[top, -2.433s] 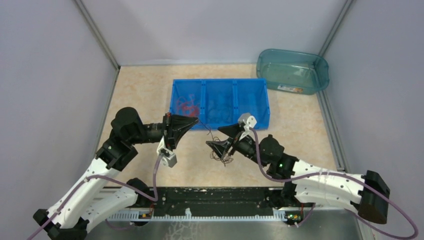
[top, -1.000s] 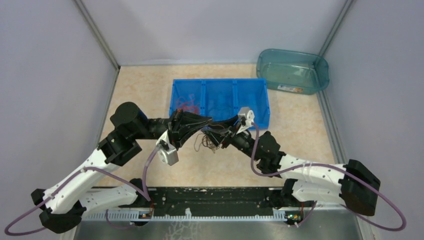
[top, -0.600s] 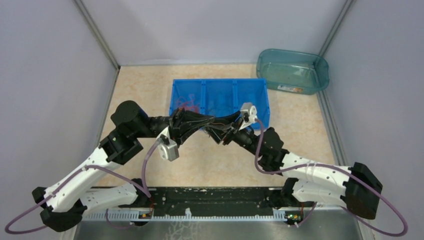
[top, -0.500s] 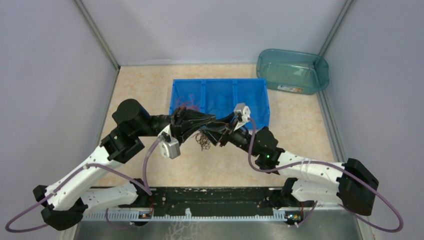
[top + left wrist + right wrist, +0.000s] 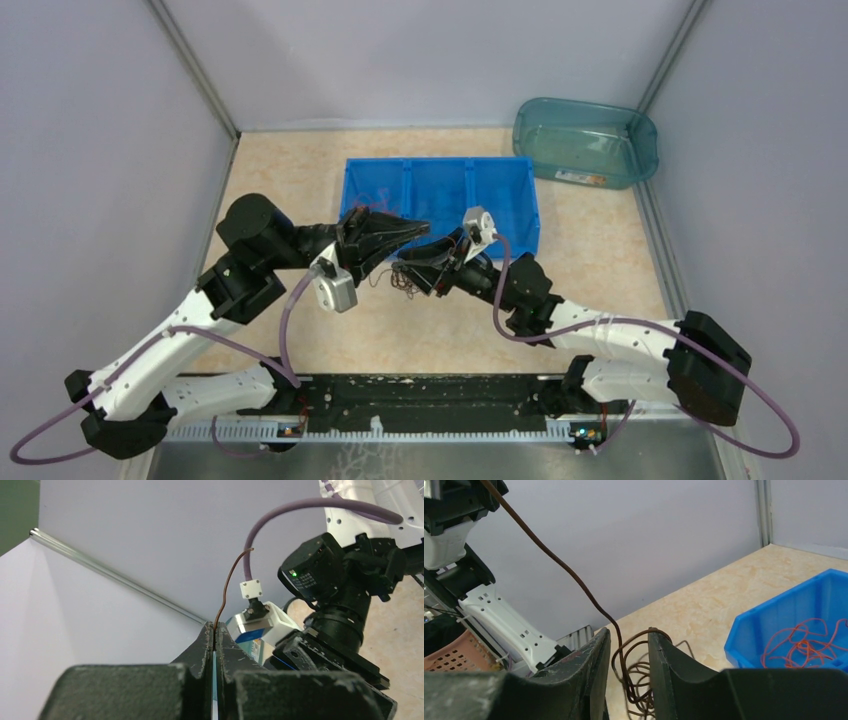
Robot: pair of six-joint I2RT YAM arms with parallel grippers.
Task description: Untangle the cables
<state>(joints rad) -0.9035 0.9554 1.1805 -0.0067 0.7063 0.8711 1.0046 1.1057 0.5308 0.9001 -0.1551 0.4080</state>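
The left claw (image 5: 214,633) pinches one dark wire (image 5: 226,587), whose length slants down through the gap of the part-spread right claw (image 5: 629,645) to the tangle (image 5: 404,281) just beneath it, well above the counter (image 5: 300,175), so the right arm is nearer.

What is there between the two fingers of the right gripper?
In the right wrist view, a thin brown cable passes through the open gap of the right gripper, its loops hanging below.

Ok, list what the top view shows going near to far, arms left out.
base rail → cables → blue bin → teal tub
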